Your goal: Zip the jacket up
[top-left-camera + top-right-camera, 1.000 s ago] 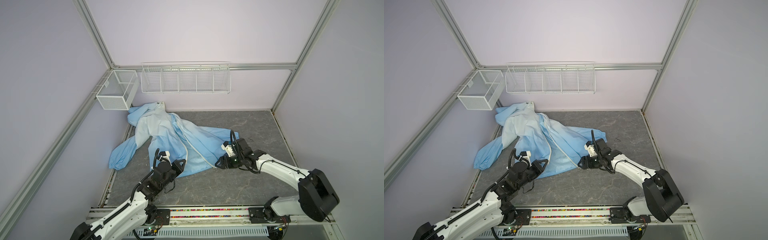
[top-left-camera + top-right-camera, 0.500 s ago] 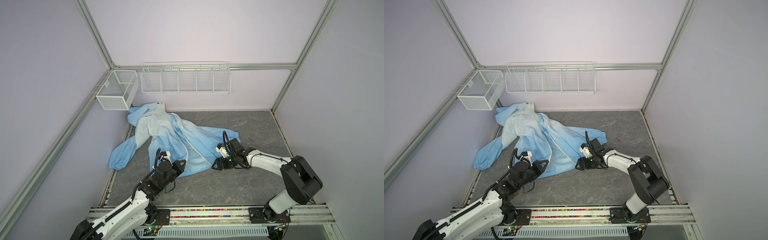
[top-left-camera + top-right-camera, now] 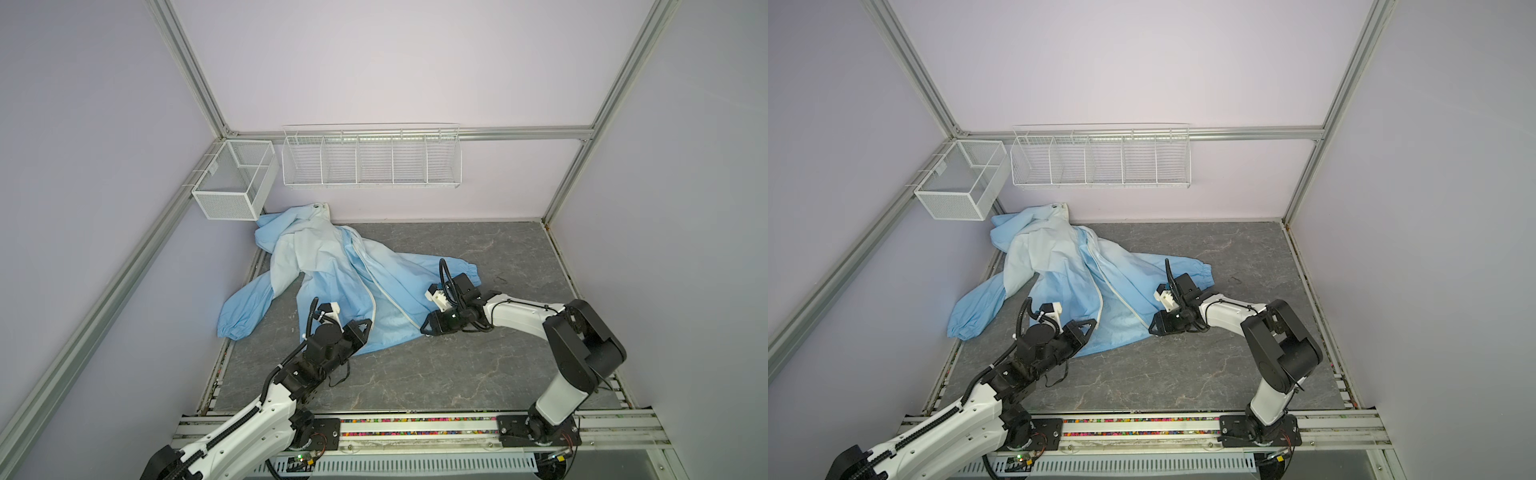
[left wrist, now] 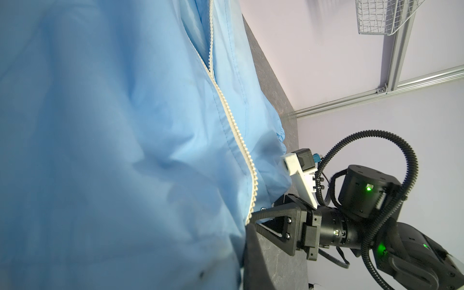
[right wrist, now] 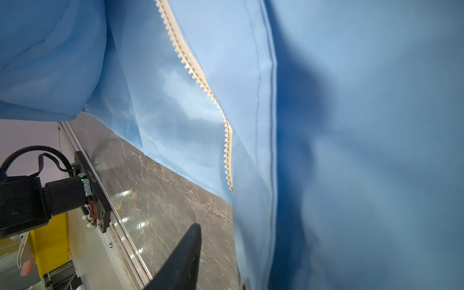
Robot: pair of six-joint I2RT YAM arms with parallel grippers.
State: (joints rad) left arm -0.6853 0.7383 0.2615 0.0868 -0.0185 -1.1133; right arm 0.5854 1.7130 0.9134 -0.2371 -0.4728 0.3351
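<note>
Thin limp light-blue hooded jacket [image 3: 332, 266], far-left corner of dark grey marbled table [image 3: 457, 374]: light, floppy, probably slippery. Pinch hem beside cream zipper [image 3: 376, 291]. The left gripper [image 3: 365, 328] is clamped on hem; right gripper [image 3: 426, 328] at opposite zipper end, grip unclear.

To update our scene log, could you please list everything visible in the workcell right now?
jacket: one, light blue fading to whitish, lying on the table's left rear
zipper: one, cream, open along the jacket's lower front
mesh basket: one, white, hung on the left wall
wire rack: one, white, on the back wall, five compartments
table: one, dark grey marbled
frame: silver, along the walls
left gripper: one, black, shut, apparently pinching the jacket's hem
right gripper: one, black, at the hem's other zipper end, jaw state unclear
</note>
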